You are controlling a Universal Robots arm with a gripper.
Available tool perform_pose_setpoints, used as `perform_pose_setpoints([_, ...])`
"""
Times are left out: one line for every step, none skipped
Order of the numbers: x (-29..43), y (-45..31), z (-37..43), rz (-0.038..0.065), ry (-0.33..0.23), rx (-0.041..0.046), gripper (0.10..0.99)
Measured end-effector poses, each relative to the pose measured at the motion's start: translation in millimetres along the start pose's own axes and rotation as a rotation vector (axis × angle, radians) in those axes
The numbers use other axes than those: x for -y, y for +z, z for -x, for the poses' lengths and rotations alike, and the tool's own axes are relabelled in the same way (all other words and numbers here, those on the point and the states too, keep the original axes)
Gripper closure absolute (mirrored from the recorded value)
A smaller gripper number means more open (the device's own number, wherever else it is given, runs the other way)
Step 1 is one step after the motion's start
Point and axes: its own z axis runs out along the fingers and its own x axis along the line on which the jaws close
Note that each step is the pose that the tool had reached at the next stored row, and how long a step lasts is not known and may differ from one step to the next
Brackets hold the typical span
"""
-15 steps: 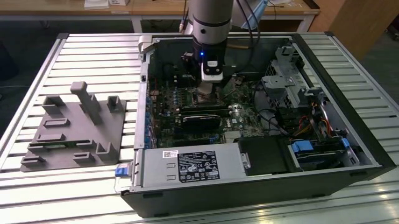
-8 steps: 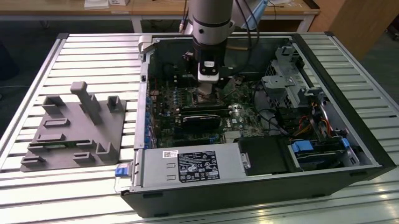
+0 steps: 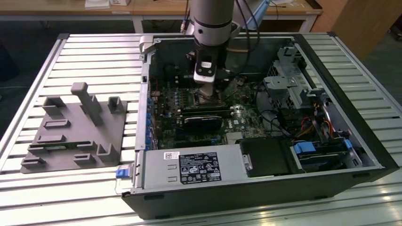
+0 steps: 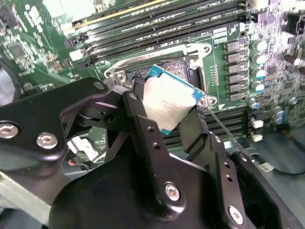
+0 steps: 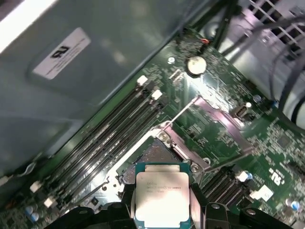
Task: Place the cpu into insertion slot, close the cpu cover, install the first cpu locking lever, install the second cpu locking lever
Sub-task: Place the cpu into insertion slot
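Inside the open PC case [image 3: 372, 157] on the slatted table [image 3: 82, 56], the arm's gripper [image 3: 209, 94] hangs low over the motherboard, fingers [image 4: 143, 129] pinched on two opposite edges of the cpu [image 4: 169, 102]. The chip sits tilted just above the open socket [image 4: 185, 71], not seated. It's tight in there: memory slots [image 4: 167, 24] run right beside the socket, a row of capacitors [image 4: 257, 57] sits on another side, and in the exterior view a black expansion card [image 3: 202, 120] lies just in front of the gripper, with the power supply [image 3: 195, 169] nearer the camera. The grey parts fixture [image 3: 75, 127] sits outside the case on the exterior view's left. The first wrist view adds stuff the others hide: the cpu cover [image 5: 226, 121] flipped open beyond the socket, a thin locking lever [image 5: 181, 111] sticking up beside it, plus a coin battery [image 5: 195, 64] farther along the board.
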Motion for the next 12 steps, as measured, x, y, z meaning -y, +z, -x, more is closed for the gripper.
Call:
perform_pose_setpoints([0.0, 0.2, 0.0, 0.000, 0.017, 0.0017, 0.545])
perform_pose_setpoints([0.0, 0.3, 0.0, 0.000, 0.033, 0.0032, 0.545])
perform_pose_setpoints([0.0, 0.4, 0.0, 0.000, 0.050, 0.0047, 0.545])
perform_pose_setpoints([0.1, 0.5, 0.0, 0.000, 0.067, 0.0061, 0.545])
perform_pose_setpoints([0.1, 0.7, 0.0, 0.000, 0.085, 0.0075, 0.545])
perform_pose_setpoints([0.1, 0.8, 0.0, 0.001, 0.104, 0.0091, 0.545])
perform_pose_setpoints([0.1, 1.0, 0.0, 0.001, 0.121, 0.0106, 0.545])
perform_pose_setpoints([0.1, 1.3, 0.0, 0.001, 0.139, 0.0119, 0.545])
perform_pose_setpoints([0.1, 1.6, 0.0, 0.002, 0.158, 0.0134, 0.545])
perform_pose_setpoints([0.1, 1.9, 0.0, 0.002, 0.176, 0.0149, 0.545])
perform_pose_setpoints([0.2, 2.2, 0.1, 0.002, 0.193, 0.0163, 0.545])
perform_pose_setpoints([0.2, 2.5, 0.1, 0.002, 0.212, 0.0178, 0.545])
